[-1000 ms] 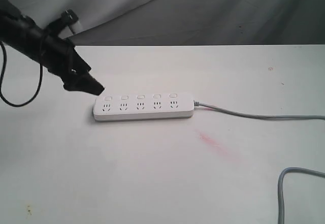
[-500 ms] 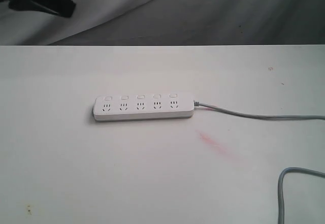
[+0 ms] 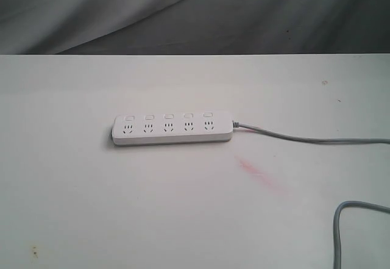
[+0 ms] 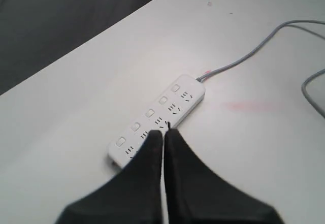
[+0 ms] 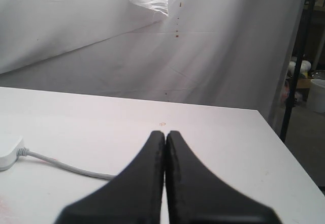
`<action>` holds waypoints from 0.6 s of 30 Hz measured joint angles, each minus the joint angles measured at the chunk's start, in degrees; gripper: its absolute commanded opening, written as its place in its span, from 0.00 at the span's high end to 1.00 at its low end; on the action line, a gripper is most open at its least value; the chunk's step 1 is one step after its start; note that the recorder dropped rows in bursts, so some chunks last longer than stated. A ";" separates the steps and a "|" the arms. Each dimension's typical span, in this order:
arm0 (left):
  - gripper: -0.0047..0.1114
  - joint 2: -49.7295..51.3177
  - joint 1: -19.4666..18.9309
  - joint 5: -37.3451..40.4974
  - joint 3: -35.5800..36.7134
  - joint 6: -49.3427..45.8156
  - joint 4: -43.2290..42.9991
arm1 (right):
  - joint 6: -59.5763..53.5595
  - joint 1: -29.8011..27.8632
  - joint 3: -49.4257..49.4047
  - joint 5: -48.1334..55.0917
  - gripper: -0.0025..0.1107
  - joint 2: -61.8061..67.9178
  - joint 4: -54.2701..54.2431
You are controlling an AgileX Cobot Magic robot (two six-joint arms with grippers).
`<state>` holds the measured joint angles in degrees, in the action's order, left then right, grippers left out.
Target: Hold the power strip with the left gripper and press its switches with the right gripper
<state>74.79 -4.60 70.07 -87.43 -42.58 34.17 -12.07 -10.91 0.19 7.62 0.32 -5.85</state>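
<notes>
White plastic, long and flat, the power strip (image 3: 172, 129) lies on the pale worktop (image 3: 183, 220), a little left of the middle in the exterior view. Its long axis runs left to right across that view, almost parallel to the worktop's far edge. The rounded free end points left. The other end points right, where the grey cord (image 3: 286, 136) leaves it and runs off the right edge of the picture. A second stretch of grey cord curves in at the lower right corner. The five switches (image 3: 168, 116) sit in a row along the strip's far long side, and the sockets (image 3: 168, 127) sit on the near side. A pink smear (image 3: 261, 174) marks the worktop near the cord end, towards the camera.

Neither arm appears in the exterior view. In the left wrist view the left gripper (image 4: 163, 132) has its two black fingers pressed together with nothing between them. Its tip overlaps the strip's long side in the picture, but it is well above the strip and does not touch it. In the right wrist view the right gripper (image 5: 165, 132) is likewise closed and empty, above bare worktop, with the strip's cord end at the picture's edge and a grey cloth backdrop (image 5: 101, 56) behind.
</notes>
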 measured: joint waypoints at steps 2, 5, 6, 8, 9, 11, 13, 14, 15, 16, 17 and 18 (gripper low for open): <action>0.94 -0.31 0.00 0.00 0.00 0.00 -2.58 | 0.00 0.00 0.00 0.00 0.98 0.00 0.00; 0.94 -2.78 0.00 0.08 0.00 0.15 -6.00 | 0.00 0.00 0.00 0.00 0.98 0.00 0.00; 0.94 -3.94 0.00 0.08 0.00 0.51 -6.75 | 0.00 0.00 0.00 0.00 0.98 0.00 0.00; 0.94 -8.58 0.00 -1.96 0.63 2.91 -9.71 | 0.00 0.00 0.00 0.00 0.98 0.00 0.00; 0.94 -12.22 0.00 -5.87 2.39 4.89 -12.28 | 0.00 0.00 0.00 0.00 0.98 0.00 0.00; 0.94 -16.28 0.00 -11.61 5.90 6.34 -14.71 | 0.00 0.00 0.00 0.00 0.98 0.00 0.00; 0.94 -20.99 0.00 -17.38 10.54 7.07 -16.72 | 0.00 0.00 0.00 0.00 0.98 0.00 0.00; 0.94 -23.37 0.00 -20.82 13.67 7.24 -17.70 | 0.00 0.00 0.00 0.00 0.98 0.00 0.00; 0.94 -25.83 0.00 -25.03 17.88 7.24 -18.71 | 0.00 0.00 0.00 0.00 0.98 0.00 0.00; 0.94 -30.78 0.00 -31.38 25.08 7.44 -19.41 | 0.00 0.00 0.00 0.00 0.98 0.00 0.00; 0.94 -33.22 0.00 -35.00 29.42 7.69 -19.68 | 0.00 0.00 0.00 0.00 0.98 0.00 0.00; 0.94 -37.38 0.00 -41.46 37.51 9.44 -20.01 | 0.00 0.00 0.00 0.00 0.98 0.00 0.00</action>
<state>37.41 -4.60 28.61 -49.92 -33.14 14.17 -12.07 -10.91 0.19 7.62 0.32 -5.85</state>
